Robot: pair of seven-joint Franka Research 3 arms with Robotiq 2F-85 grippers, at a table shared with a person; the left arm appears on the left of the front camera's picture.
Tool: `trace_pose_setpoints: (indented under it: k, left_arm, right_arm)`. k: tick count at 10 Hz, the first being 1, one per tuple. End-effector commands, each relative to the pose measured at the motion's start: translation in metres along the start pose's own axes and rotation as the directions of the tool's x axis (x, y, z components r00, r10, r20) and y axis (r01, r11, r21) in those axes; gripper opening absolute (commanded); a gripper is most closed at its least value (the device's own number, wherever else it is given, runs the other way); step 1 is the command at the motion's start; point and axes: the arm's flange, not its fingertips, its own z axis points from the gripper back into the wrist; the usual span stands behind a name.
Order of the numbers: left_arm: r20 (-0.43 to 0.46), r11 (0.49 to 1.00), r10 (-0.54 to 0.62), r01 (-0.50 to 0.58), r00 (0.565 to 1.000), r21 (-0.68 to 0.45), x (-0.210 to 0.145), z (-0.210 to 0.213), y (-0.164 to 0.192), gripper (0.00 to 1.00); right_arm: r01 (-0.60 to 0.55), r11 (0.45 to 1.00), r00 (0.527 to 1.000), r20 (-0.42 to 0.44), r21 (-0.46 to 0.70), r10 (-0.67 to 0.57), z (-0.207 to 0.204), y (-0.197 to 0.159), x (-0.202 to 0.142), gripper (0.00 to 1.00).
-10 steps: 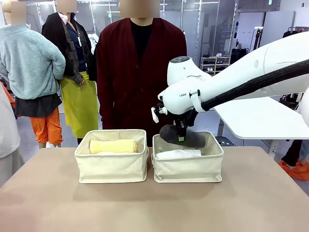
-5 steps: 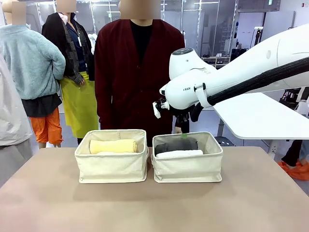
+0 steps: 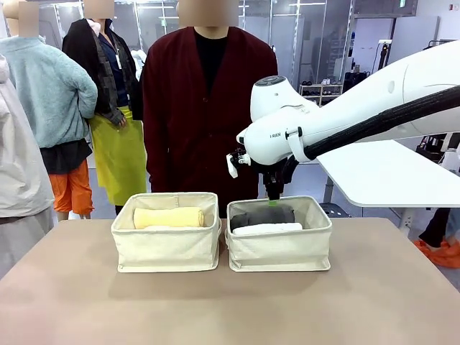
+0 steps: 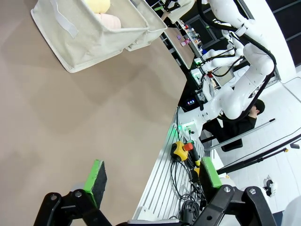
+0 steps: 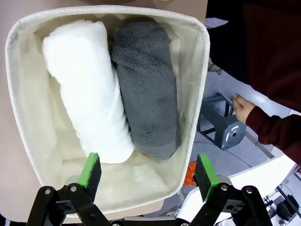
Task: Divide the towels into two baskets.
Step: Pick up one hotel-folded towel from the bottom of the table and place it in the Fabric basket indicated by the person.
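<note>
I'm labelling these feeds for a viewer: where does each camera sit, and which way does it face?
Front: between the arms, facing the person across the table; right gripper above the right basket.
Left wrist: behind the open left gripper, over bare table.
Right wrist: looking down into that basket past the open gripper.
Front and right wrist share the dark grey towel.

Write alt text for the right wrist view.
Seen from above, a cream fabric basket holds a white towel and a dark grey towel lying side by side. The open right gripper hangs over the basket; a person's hand shows beyond it.
</note>
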Motion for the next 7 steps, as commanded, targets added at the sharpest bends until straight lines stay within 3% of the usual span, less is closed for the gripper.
trace_pose_setpoints:
  k: [1, 4, 5, 6, 7]
  left_arm:
    - [-0.011, 1.000, -0.006, 0.006, 1.000, 0.005, -0.002, 0.003, -0.004, 1.00]
    - [-0.011, 1.000, -0.006, 0.006, 1.000, 0.005, -0.002, 0.003, -0.004, 1.00]
    - [-0.011, 1.000, -0.006, 0.006, 1.000, 0.005, -0.002, 0.003, -0.004, 1.00]
    - [-0.011, 1.000, -0.006, 0.006, 1.000, 0.005, -0.002, 0.003, -0.004, 1.00]
    - [-0.011, 1.000, -0.006, 0.006, 1.000, 0.005, -0.002, 0.003, -0.004, 1.00]
  right_arm:
    - [-0.004, 1.000, 1.000, 0.002, -0.004, 0.004, 0.002, -0.001, 0.000, 1.00]
    - [0.000, 1.000, 1.000, 0.002, -0.003, 0.000, 0.002, -0.001, 0.000, 1.00]
    - [0.043, 0.984, 0.983, 0.170, 0.174, -0.073, 0.024, 0.013, -0.020, 1.00]
    - [0.089, 0.963, 0.963, 0.223, 0.255, -0.148, 0.039, 0.027, -0.053, 1.00]
    - [0.152, 0.952, 0.945, 0.245, 0.266, -0.219, 0.052, 0.044, -0.084, 1.00]
